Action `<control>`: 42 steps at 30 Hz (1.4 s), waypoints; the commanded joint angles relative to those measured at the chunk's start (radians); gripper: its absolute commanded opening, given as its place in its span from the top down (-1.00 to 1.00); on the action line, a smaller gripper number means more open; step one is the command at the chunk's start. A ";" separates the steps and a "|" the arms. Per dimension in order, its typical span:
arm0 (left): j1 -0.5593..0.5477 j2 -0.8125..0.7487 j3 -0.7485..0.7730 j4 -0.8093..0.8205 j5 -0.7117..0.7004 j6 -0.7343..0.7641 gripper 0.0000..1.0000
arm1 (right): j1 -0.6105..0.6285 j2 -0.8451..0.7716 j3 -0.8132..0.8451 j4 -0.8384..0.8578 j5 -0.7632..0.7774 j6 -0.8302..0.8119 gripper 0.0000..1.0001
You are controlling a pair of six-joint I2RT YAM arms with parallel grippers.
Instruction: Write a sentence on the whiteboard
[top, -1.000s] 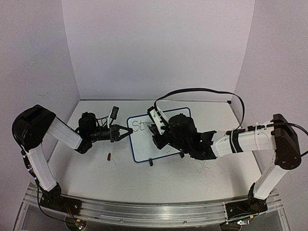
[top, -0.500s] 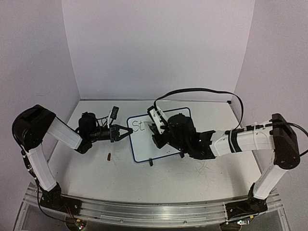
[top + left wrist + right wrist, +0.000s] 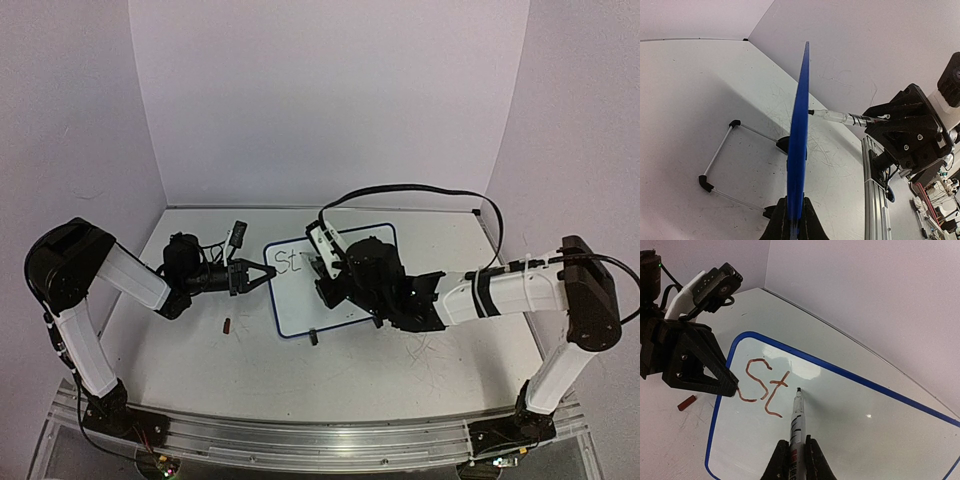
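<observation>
left: your left gripper [image 3: 268, 274] is pinching the left rim of the small blue-rimmed white whiteboard [image 3: 298, 305], mid-table | right: your right gripper [image 3: 796, 445] is squeezing a slim clear-barrelled marker [image 3: 797, 422], tip on the board | reddish handwritten sentence [image 3: 764, 387] reads just "St"

This is a robotics lab test cell: plain pale partition walls [image 3: 330, 100] box in a scuffed white counter [image 3: 350, 370], a left arm [image 3: 130, 275] and a right arm [image 3: 510, 290] stand on an aluminium rail [image 3: 300, 440] at its near edge, a black cable [image 3: 420, 186] loops above, and loose wiring [image 3: 935, 192] clutters the space past the rail.
</observation>
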 commanded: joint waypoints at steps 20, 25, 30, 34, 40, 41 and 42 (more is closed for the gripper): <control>-0.007 -0.039 0.014 -0.029 0.015 0.017 1.00 | 0.001 -0.028 -0.026 -0.035 0.016 0.053 1.00; -0.006 -0.037 0.017 -0.029 0.017 0.018 1.00 | 0.002 -0.033 -0.037 -0.039 0.008 0.065 1.00; -0.006 -0.035 0.020 -0.030 0.017 0.016 1.00 | 0.002 -0.036 -0.048 -0.045 -0.002 0.073 1.00; -0.007 -0.037 0.019 -0.030 0.018 0.016 1.00 | 0.004 -0.041 -0.060 -0.049 -0.010 0.083 1.00; -0.006 -0.036 0.020 -0.031 0.018 0.015 1.00 | 0.009 -0.042 -0.075 -0.055 -0.020 0.092 1.00; -0.006 -0.037 0.020 -0.031 0.018 0.015 1.00 | 0.010 -0.043 -0.077 -0.055 -0.020 0.093 1.00; -0.006 -0.037 0.019 -0.033 0.018 0.015 1.00 | 0.010 -0.044 -0.078 -0.056 -0.020 0.094 1.00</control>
